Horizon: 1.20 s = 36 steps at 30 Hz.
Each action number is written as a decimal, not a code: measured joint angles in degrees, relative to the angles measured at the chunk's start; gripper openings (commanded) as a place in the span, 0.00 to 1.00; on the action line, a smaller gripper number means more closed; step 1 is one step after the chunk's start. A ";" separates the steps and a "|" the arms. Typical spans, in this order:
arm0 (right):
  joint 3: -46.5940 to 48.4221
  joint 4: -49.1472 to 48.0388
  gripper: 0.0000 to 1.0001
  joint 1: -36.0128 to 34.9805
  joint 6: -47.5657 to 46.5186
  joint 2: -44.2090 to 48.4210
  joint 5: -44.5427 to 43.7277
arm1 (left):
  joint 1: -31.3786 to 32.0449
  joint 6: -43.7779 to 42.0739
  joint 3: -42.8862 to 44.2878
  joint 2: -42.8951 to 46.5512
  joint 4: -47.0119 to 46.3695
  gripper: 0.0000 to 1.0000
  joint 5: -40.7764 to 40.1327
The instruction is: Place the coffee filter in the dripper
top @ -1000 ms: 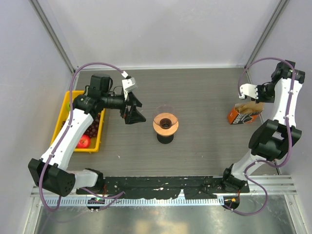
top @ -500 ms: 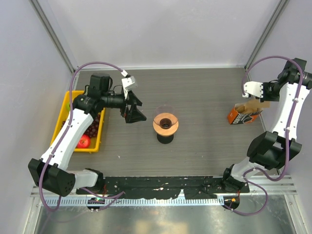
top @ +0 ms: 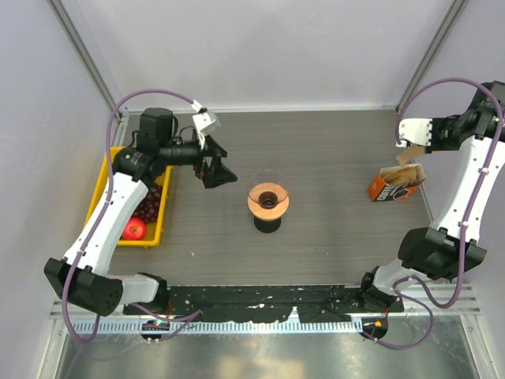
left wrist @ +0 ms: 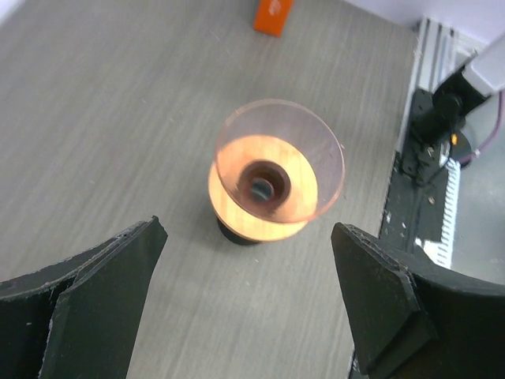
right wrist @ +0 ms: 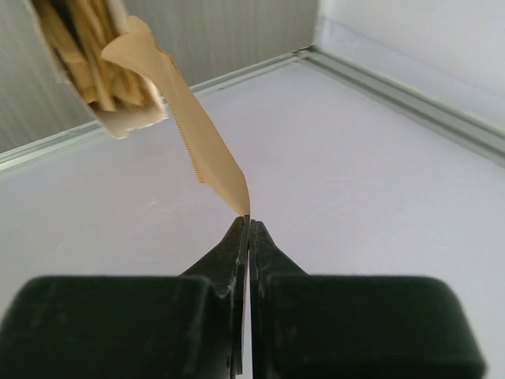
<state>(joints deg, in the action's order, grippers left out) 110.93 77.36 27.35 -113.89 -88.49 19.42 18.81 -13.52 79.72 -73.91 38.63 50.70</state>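
So, quick status: my right end effector (right wrist: 248,227) is pinched tight on the very edge of one filter (right wrist: 185,118), up high over the box (top: 388,189) at the far right of the counter (top: 331,237). From the wrist view, the filter's far end sits right at the box mouth next to the rest of the stack. I can't tell if it's fully clear. The dripper (top: 268,199) stands mid-counter on its dark base, well apart from the filter, with nothing in it. My left end effector (top: 222,170) is spread wide and holding nothing, hovering just left of the dripper and aimed at it.

I'd call this the pick-up step, right at the start of the carry. Next move, as I see it: lift until the paper is free of the box, swing it over to the dripper, and lower it into the cone. It's thin paper held by one edge, so it'll probably flop around, and slow is the way. The left one could steady the dripper if it tips.
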 measured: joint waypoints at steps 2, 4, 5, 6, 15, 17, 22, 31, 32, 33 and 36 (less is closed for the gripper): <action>2.25 0.20 0.05 -0.96 0.33 0.35 0.81 | -0.72 1.77 2.60 -0.66 -1.09 0.99 -0.72; 5.62 0.33 0.05 -2.99 1.84 0.39 2.05 | -2.12 4.39 5.40 -1.55 -2.43 0.99 -1.11; 7.32 0.37 0.05 -4.35 3.13 0.37 2.78 | -2.86 5.64 6.64 -2.01 -3.19 0.99 -1.31; 9.07 0.37 0.05 -5.77 4.39 0.28 3.61 | -3.34 6.43 7.61 -2.38 -3.72 0.99 -1.46; 11.06 -1.57 0.05 -19.56 25.70 1.42 10.25 | -4.22 18.67 12.37 -5.03 -11.85 0.99 -1.44; 8.07 -3.45 0.05 -22.49 31.36 2.32 10.84 | -3.89 25.05 12.44 -5.84 -15.50 0.99 -1.44; 2.62 -9.86 0.05 -29.59 45.81 3.41 11.04 | -0.02 32.70 12.50 -7.43 -19.91 0.99 -4.33; 0.70 -14.29 0.05 -37.79 62.36 5.88 13.09 | 12.92 12.50 31.23 -16.17 -8.90 0.99 -10.99; 0.44 -14.25 0.05 -38.56 63.30 6.71 13.20 | 13.27 9.77 33.29 -16.96 -8.00 0.99 -11.37; 0.28 -14.16 0.05 -39.45 64.11 7.56 13.38 | 13.66 7.65 34.84 -17.57 -7.48 0.99 -11.67; 0.26 -13.73 0.05 -41.79 66.38 9.79 14.16 | 14.93 0.79 37.20 -18.36 -5.27 0.99 -11.74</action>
<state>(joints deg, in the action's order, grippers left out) 111.20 63.64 -14.44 -47.51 -78.70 33.58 33.74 -12.73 116.92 -92.27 33.36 38.96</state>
